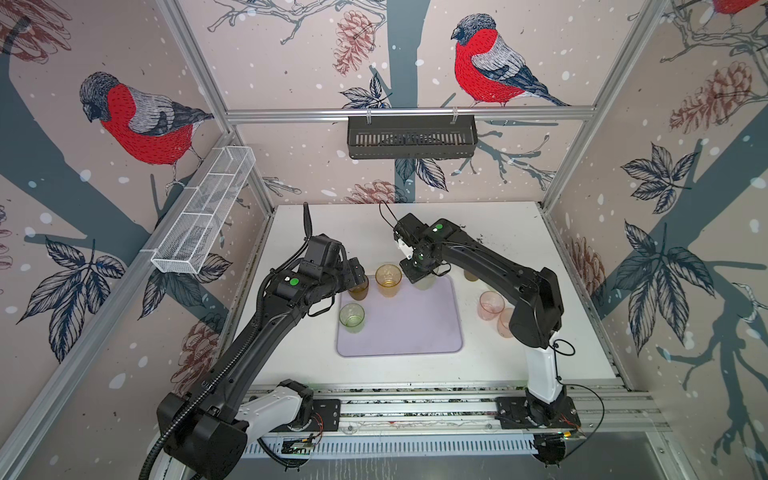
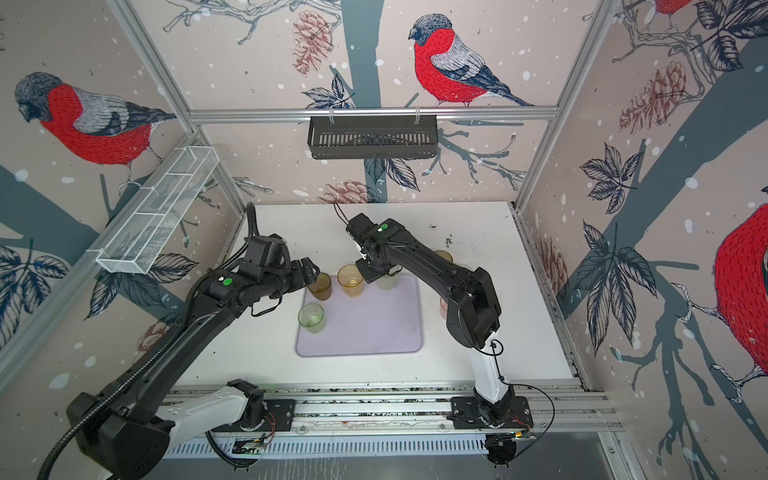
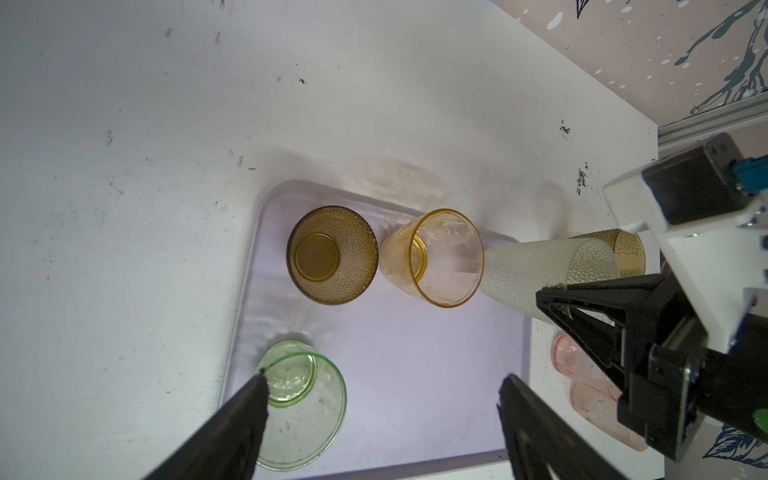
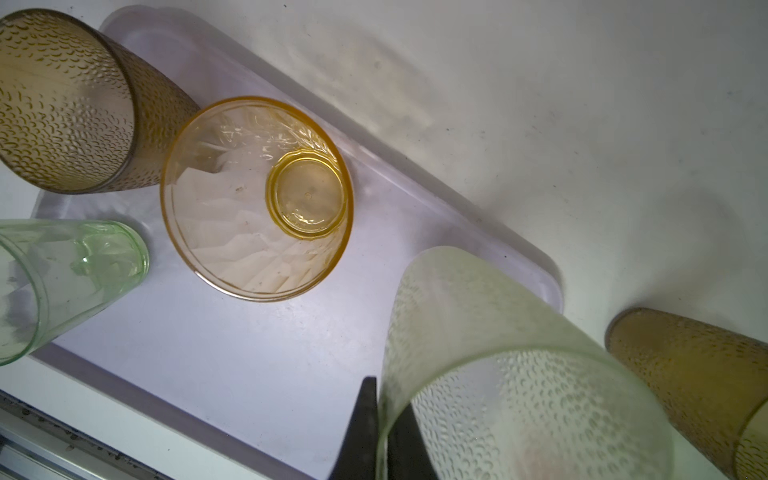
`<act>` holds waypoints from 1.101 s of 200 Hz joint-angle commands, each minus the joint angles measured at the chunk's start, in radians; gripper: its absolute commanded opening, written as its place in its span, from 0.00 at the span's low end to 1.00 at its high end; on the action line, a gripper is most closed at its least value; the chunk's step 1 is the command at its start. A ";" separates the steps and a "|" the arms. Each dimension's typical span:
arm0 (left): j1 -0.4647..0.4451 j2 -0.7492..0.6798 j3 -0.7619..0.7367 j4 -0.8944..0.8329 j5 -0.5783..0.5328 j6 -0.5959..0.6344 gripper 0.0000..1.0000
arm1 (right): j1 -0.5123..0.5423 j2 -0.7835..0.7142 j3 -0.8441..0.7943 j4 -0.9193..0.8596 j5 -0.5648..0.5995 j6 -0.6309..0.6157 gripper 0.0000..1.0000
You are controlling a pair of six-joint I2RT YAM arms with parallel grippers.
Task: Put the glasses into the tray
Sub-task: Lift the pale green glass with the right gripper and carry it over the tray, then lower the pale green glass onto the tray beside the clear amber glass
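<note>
Left fingers point(image 3: 232, 424) hang spread over the tray point(image 1: 407, 328), which holds a green glass point(image 1: 352, 318), brown glass point(image 2: 321, 286) and amber glass point(image 1: 388, 280). Right fingers point(image 4: 365, 419) pinch a frosted pale glass point(image 4: 498, 353) by its rim at the tray's far right corner. Pink glasses point(image 1: 490, 305) stand on the table point(image 1: 498, 232) farther right.

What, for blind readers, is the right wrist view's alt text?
The right hand grips a frosted green glass by its rim at a corner of the lilac tray; an amber glass, brown glass and clear green glass stand inside.
</note>
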 commanded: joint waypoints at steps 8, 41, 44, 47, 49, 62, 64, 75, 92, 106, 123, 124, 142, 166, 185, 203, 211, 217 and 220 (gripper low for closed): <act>0.005 -0.014 -0.009 -0.021 -0.008 0.012 0.87 | -0.006 -0.002 -0.006 0.033 -0.013 0.021 0.00; 0.004 -0.032 -0.020 -0.018 -0.009 0.006 0.87 | -0.006 0.012 0.002 0.042 -0.021 0.024 0.00; 0.004 -0.033 -0.020 -0.018 -0.009 0.005 0.87 | -0.006 0.013 0.002 0.042 -0.021 0.025 0.00; 0.004 -0.033 -0.022 -0.019 -0.009 0.005 0.87 | -0.006 0.014 0.004 0.043 -0.021 0.024 0.00; 0.004 -0.034 -0.022 -0.019 -0.009 0.006 0.87 | -0.006 0.015 0.003 0.043 -0.021 0.024 0.00; 0.004 -0.036 -0.024 -0.020 -0.013 0.005 0.87 | -0.008 0.019 0.002 0.044 -0.025 0.022 0.00; 0.004 -0.037 -0.025 -0.021 -0.014 0.005 0.87 | -0.008 0.019 0.002 0.043 -0.026 0.022 0.00; 0.004 -0.039 -0.024 -0.020 -0.017 0.002 0.87 | -0.008 0.023 -0.003 0.045 -0.029 0.021 0.00; 0.004 -0.042 -0.027 -0.017 -0.020 -0.001 0.87 | -0.008 0.023 -0.013 0.050 -0.031 0.019 0.00; 0.004 -0.044 -0.028 -0.017 -0.021 -0.003 0.88 | -0.009 0.023 -0.023 0.055 -0.039 0.019 0.00; 0.004 -0.044 -0.031 -0.015 -0.022 -0.004 0.87 | -0.011 0.023 -0.034 0.061 -0.052 0.019 0.00; 0.004 -0.044 -0.030 -0.016 -0.022 -0.003 0.87 | -0.012 0.023 -0.035 0.062 -0.053 0.018 0.00; 0.005 -0.042 -0.029 -0.014 -0.022 -0.005 0.88 | -0.014 0.022 -0.048 0.071 -0.063 0.019 0.00; 0.004 -0.042 -0.029 -0.013 -0.023 -0.008 0.87 | -0.015 0.024 -0.055 0.075 -0.073 0.017 0.00; 0.004 -0.046 -0.034 -0.014 -0.023 -0.013 0.88 | -0.016 0.026 -0.057 0.081 -0.077 0.015 0.00; 0.003 -0.047 -0.037 -0.010 -0.022 -0.017 0.87 | -0.016 0.030 -0.054 0.083 -0.082 0.011 0.00; 0.004 -0.047 -0.039 -0.006 -0.022 -0.019 0.88 | -0.016 0.032 -0.050 0.083 -0.085 0.010 0.00; 0.004 -0.048 -0.041 -0.004 -0.022 -0.020 0.88 | -0.015 0.033 -0.047 0.082 -0.088 0.010 0.00; 0.004 -0.048 -0.040 -0.004 -0.022 -0.021 0.88 | -0.015 0.035 -0.046 0.082 -0.089 0.009 0.00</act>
